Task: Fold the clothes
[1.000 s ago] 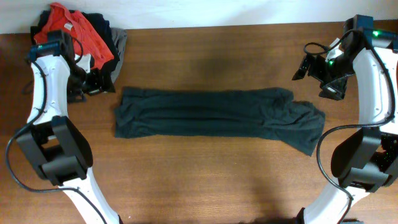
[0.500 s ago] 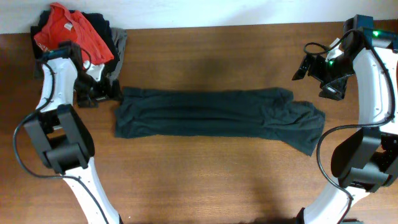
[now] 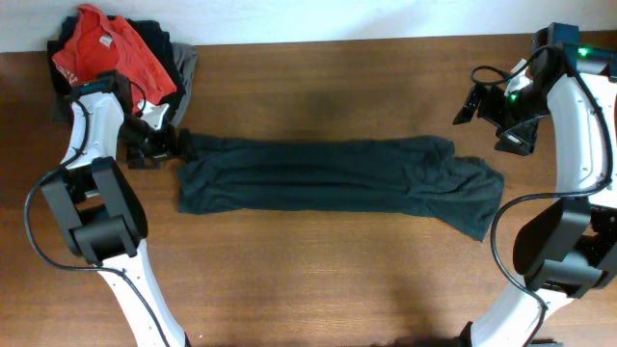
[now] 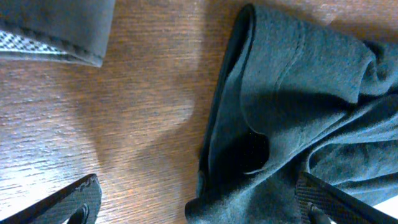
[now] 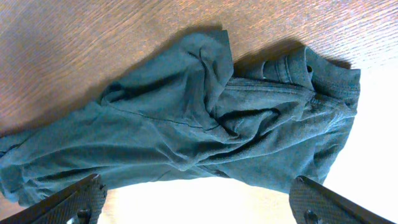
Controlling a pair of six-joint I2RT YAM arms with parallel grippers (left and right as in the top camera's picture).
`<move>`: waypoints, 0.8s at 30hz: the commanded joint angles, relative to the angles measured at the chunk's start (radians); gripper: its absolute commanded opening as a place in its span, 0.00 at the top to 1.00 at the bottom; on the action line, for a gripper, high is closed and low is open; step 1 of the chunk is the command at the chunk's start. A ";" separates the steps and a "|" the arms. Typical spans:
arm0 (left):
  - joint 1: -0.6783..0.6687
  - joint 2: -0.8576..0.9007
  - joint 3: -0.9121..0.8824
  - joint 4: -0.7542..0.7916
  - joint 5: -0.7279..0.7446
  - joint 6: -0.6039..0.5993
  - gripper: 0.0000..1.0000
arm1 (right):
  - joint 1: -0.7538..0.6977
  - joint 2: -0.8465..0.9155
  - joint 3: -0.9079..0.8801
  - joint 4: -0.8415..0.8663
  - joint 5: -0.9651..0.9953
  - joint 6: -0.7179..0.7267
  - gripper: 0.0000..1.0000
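The clothes (image 3: 333, 183) are one dark charcoal garment, wrinkly, laid out as a long band across the middle of the wooden table. My left gripper (image 3: 179, 146) hovers at its upper left corner, open. In the left wrist view the garment's folded edge (image 4: 249, 124) lies between the spread fingers (image 4: 81, 199), with nothing held by the gripper (image 4: 202, 208). My right gripper (image 3: 487, 116) hangs open above the table, behind the garment's right end. The right wrist view looks down on that bunched right end (image 5: 205, 124), well beyond the open gripper (image 5: 199, 208).
A pile of clothes with a red T-shirt (image 3: 106, 48) on top sits at the back left corner, a grey garment (image 3: 189, 67) at its right side; its folded edge (image 4: 56, 31) lies close to the left gripper. Bare wood (image 3: 318, 280) lies in front of the garment.
My left gripper has moved right, from beside the clothes pile to the dark garment's upper left corner. The right arm and the garment have not moved.
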 commanded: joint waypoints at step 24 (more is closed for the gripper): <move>0.006 0.084 -0.001 -0.023 0.119 0.039 0.01 | 0.006 0.002 0.011 -0.001 0.004 0.001 0.01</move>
